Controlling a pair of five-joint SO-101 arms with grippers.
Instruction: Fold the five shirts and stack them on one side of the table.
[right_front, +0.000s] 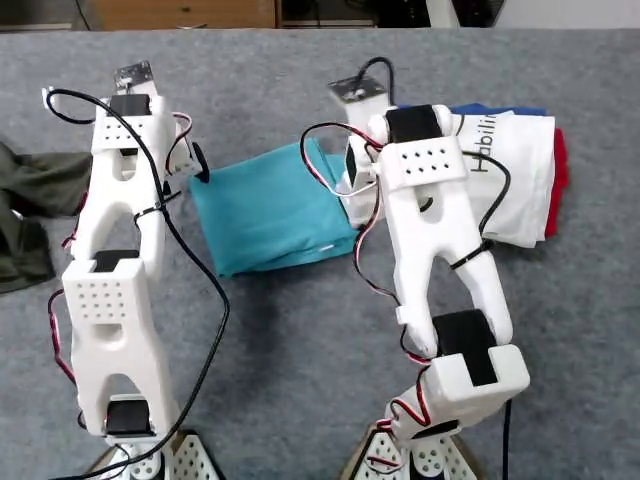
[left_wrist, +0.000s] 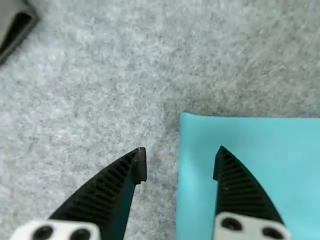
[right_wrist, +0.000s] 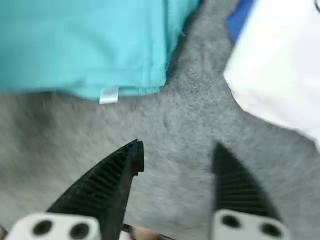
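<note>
We judged the folded teal shirt (right_front: 270, 210), lying on the table (right_front: 300, 380) between the two arms and near the white shirt (right_front: 520, 170) on the stack, to be light, soft and limp, best taken at its folded edges from both ends. Its long axis ran roughly from one arm to the other, the stack-side end turned slightly away from the arm bases. The left gripper (left_wrist: 181, 152) had its jaws wide open astride the shirt's edge, and the right gripper (right_wrist: 177, 150) had its jaws wide open over bare table beside it, both empty.
</note>
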